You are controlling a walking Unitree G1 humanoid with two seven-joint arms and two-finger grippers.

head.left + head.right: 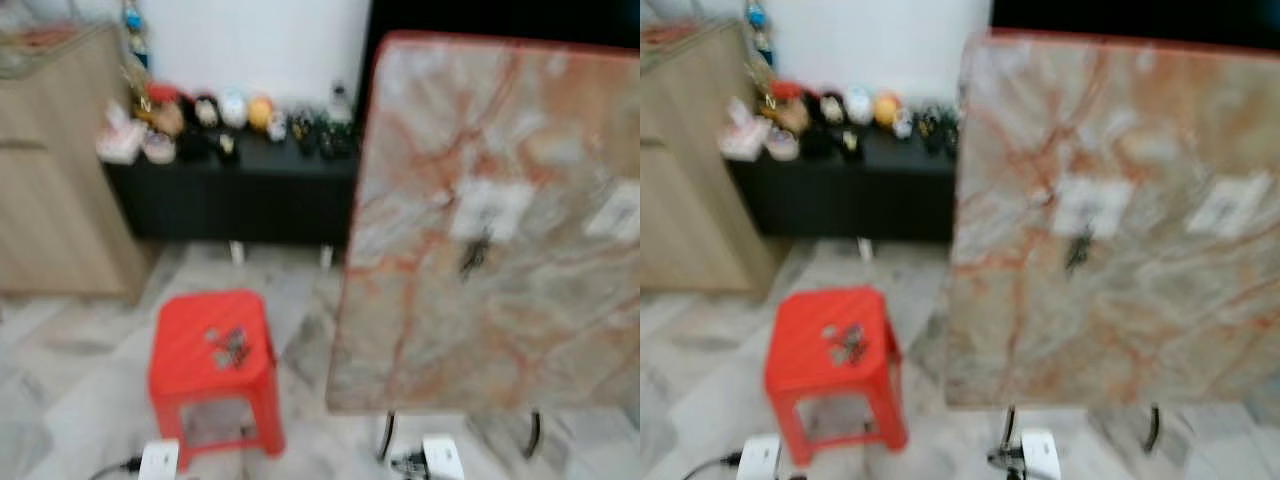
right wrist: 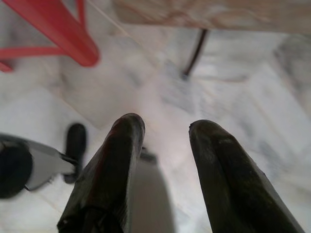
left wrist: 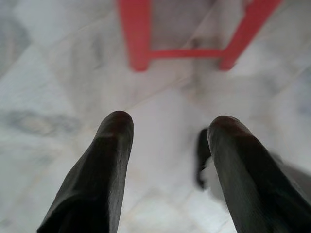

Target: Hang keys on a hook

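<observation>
Keys (image 1: 230, 347) lie on the red stool (image 1: 190, 375), left of the marble board (image 1: 500, 230); both hands (image 3: 165, 145) (image 2: 165, 141) hang low, fingers apart

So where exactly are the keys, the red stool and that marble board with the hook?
keys (image 1: 229, 346), left eye view, middle of the small dark bunch on the seat.
red stool (image 1: 180, 375), left eye view, front left edge of the seat.
hook (image 1: 475, 252), left eye view, on the white pad.
marble board (image 1: 520, 340), left eye view, bare lower face.
</observation>
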